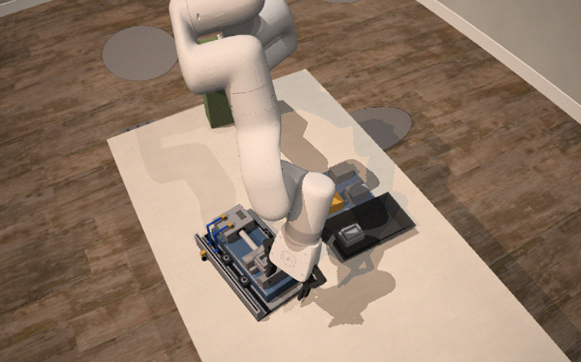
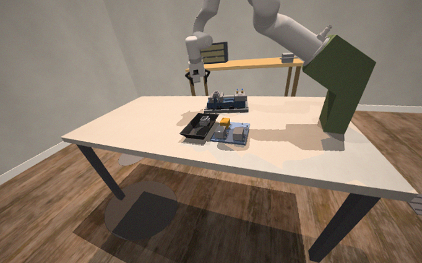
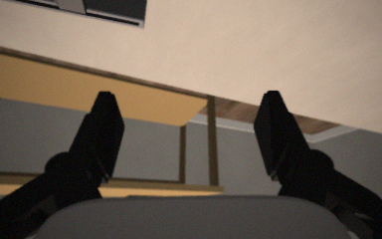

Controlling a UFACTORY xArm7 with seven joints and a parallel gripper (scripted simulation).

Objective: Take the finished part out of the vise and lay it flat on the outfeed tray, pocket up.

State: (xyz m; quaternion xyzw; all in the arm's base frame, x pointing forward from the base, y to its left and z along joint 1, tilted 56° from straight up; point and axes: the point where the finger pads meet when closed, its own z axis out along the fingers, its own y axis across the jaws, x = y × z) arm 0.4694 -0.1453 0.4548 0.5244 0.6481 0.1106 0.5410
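Looking down from the top view, we found the gripper (image 1: 291, 277) spread wide and holding nothing, hanging near the end of the vise (image 1: 239, 250) that lay away from the arm's green base (image 1: 216, 108). The wrist hid much of the vise, so we could not pick out the finished part with certainty; a grey block (image 1: 262, 262) between the jaws was most likely it. The black tray (image 1: 390, 214) stood just beside the vise and already held a grey piece (image 1: 351, 234). We judged the main risk to be a descent off centre, so that one finger landed on a vise jaw instead of beside the part. A second risk was setting the part down on the piece already in the tray, which would leave it tilted rather than flat.

From the exterior view, the gripper (image 2: 197, 75) was well above the table (image 2: 119, 124) and to the side of the vise (image 2: 226, 102), not over it. A straight drop from there would likely miss the part.

In the wrist view, both fingers stood far apart with only a yellow side table (image 3: 75, 92) and a wall between them. The camera looked outward rather than down, so it gave no help in lining up.

We could read no writing anywhere; a round mark on the wrist in the top view was too small to make out.
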